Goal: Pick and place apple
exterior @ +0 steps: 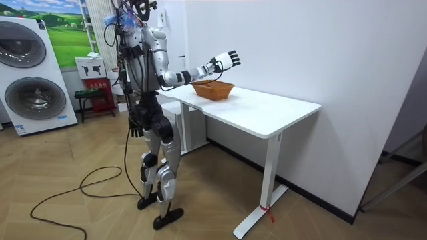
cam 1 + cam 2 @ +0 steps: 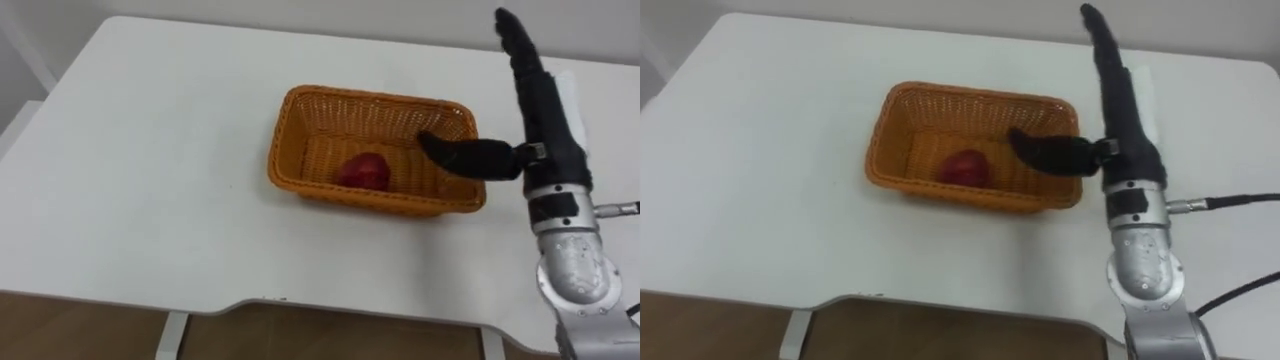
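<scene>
Red apple [image 2: 364,170] lies in wicker basket [image 2: 297,148] on bench [image 2: 150,150], untouched. Right robot hand [image 2: 545,110] hangs at basket's right end, fingers straight & empty, thumb over the rim, prob. set to reach in. Left robot hand [image 1: 135,127] hangs by hip.

White wall [image 1: 300,47], wooden floor [image 1: 80,213], washing machine [image 1: 30,73].

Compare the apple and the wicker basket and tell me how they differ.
Colour: the apple is dark red, the basket orange-brown.
Shape: the apple is rounded and solid, the basket rectangular, woven and open-topped.
Size: the apple is far smaller than the basket and lies inside it, near the front wall.
Shared: neither is held; the right hand is open above the basket's right end.
</scene>
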### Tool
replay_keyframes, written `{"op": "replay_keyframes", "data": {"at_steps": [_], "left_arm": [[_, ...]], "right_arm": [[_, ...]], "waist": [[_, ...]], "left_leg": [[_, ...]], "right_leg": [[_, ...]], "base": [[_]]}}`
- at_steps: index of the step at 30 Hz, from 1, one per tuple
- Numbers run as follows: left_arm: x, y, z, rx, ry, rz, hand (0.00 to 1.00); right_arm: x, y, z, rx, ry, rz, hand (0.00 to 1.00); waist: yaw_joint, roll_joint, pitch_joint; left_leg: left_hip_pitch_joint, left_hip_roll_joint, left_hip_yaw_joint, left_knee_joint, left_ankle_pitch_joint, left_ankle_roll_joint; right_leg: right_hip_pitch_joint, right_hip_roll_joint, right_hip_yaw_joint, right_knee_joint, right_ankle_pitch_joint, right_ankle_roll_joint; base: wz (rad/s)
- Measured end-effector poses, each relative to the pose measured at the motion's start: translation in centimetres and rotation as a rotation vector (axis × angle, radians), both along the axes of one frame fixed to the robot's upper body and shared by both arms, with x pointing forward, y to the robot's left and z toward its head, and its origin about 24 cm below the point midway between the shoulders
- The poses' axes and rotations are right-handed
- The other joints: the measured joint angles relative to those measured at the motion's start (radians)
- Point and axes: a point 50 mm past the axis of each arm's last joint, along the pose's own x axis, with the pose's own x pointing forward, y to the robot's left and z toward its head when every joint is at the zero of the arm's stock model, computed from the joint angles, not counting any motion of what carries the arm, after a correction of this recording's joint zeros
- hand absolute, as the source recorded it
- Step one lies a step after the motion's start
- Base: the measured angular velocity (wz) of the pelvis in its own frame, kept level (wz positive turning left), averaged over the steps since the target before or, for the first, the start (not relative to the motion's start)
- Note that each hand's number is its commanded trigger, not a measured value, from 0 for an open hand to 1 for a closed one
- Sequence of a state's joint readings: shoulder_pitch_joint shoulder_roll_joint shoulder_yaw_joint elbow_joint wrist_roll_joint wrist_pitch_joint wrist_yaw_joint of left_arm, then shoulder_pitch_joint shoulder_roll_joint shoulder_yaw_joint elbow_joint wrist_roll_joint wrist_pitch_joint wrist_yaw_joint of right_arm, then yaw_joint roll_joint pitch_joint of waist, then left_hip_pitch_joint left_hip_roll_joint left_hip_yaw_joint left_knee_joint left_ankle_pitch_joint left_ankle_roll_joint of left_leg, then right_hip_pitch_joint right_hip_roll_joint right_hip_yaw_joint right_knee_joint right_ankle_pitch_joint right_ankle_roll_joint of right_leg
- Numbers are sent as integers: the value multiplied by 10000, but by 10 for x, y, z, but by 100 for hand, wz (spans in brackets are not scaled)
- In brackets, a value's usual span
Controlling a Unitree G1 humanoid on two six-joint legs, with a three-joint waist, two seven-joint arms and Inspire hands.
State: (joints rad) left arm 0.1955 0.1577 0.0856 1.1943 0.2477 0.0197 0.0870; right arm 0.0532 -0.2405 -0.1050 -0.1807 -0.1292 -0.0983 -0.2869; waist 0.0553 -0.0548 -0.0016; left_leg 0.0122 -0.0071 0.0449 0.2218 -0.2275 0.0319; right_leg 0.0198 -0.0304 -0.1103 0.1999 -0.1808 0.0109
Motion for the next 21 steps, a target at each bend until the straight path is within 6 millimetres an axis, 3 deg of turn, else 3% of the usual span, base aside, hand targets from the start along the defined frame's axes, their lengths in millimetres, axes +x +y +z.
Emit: {"op": "replay_keyframes", "data": {"at_steps": [2,6,12,18,21], "left_arm": [[-8,2,0,110,72,323,0],[-23,5,2,340,214,634,0],[-30,12,5,662,128,1341,0],[-26,18,9,894,-249,1558,0],[-18,18,9,923,-393,1528,0]], "right_arm": [[-8,-28,8,221,-762,-1778,0],[-22,-63,13,802,-1828,-4344,0],[-55,-112,-4,2416,-2482,-8386,0],[-93,-145,-48,3689,-1555,-12011,0],[-114,-153,-90,4678,126,-13523,0]], "waist": [[-90,-42,-29],[-372,-17,-13],[-815,-26,26],[-1349,-25,11],[-1437,5,-11]], "left_leg": [[13,-1,11,-9,0,0],[14,-2,-7,11,0,0],[-5,7,52,-88,10,-11],[-24,0,64,-160,20,-12],[-37,-1,103,-128,22,-7]], "right_leg": [[14,0,-14,-15,0,0],[29,-3,-40,-22,0,0],[-16,10,3,29,0,-1],[-36,14,32,-4,-3,-1],[-75,18,73,-6,-2,-1]], "base": [[0],[0],[-2],[0],[-5]]}}
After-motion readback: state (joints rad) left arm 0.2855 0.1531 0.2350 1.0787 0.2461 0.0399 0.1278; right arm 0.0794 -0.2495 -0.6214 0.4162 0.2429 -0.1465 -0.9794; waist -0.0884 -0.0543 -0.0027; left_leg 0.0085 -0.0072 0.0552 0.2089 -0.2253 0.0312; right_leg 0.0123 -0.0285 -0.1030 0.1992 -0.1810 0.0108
